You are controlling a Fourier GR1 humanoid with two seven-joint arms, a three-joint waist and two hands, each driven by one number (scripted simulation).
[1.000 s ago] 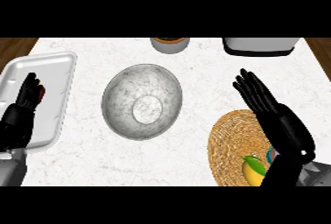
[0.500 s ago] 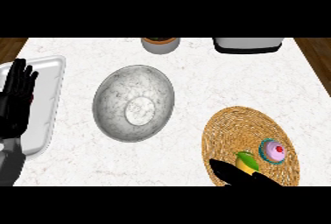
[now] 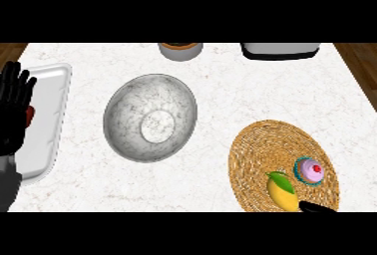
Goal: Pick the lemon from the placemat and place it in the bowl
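A yellow lemon (image 3: 282, 190) with a green leafy end lies on the round woven placemat (image 3: 274, 149) at the lower right. The grey marbled bowl (image 3: 150, 117) stands left of the placemat, near the counter's middle. Only a black fingertip of my right hand (image 3: 316, 207) shows at the bottom edge, just right of the lemon; it does not hold the fruit. My left hand (image 3: 13, 107) rests open with fingers up at the left edge, over a white tray.
A pink cupcake (image 3: 311, 169) sits on the placemat beside the lemon. The white tray (image 3: 49, 124) lies at the left. A brown-rimmed pot (image 3: 180, 50) and a light grey appliance (image 3: 281, 50) stand along the far edge.
My right hand has dropped from raised over the placemat to the bottom edge, uncovering the lemon and cupcake. The view has shifted slightly; the left hand has moved slightly farther up over the tray.
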